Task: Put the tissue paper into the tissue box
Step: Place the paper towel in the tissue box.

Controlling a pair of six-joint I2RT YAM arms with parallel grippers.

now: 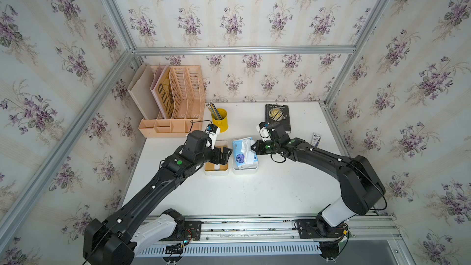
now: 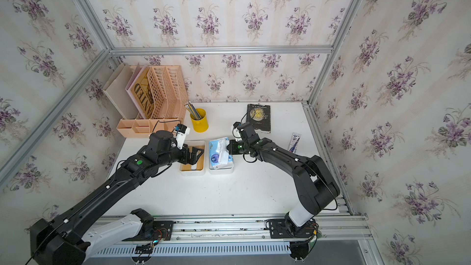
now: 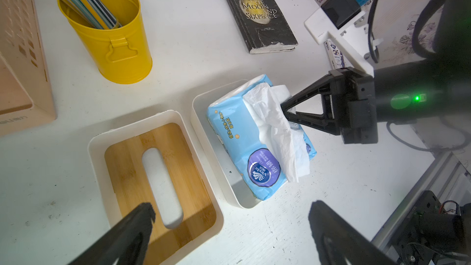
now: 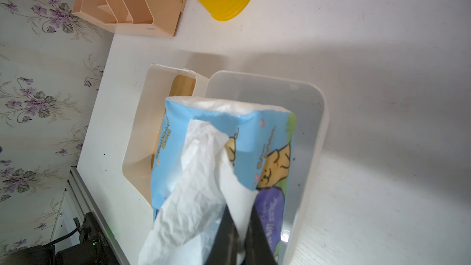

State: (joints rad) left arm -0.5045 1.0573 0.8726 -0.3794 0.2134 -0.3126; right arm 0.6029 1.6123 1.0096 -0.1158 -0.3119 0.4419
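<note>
The tissue paper [image 1: 240,154] [image 2: 216,154], a light blue pack with a dark blue round logo, lies tilted in the open white tissue box [image 1: 244,170] [image 3: 201,128], its right side clear of the rim. My right gripper [image 1: 252,147] [image 4: 239,215] is shut on the white sheet [image 4: 198,179] that sticks out of the pack's slit. The bamboo-topped lid [image 1: 216,168] [image 3: 127,161] lies upside down just left of the tissue box. Over the lid's right edge hovers my left gripper [image 1: 225,152] [image 3: 232,209], open and holding nothing.
A yellow pencil cup [image 1: 219,119] stands behind the lid, next to a peach file organiser [image 1: 175,103] at the back left. A dark book [image 1: 277,117] lies behind my right wrist. A slim printed carton [image 1: 316,140] lies near the table's right edge.
</note>
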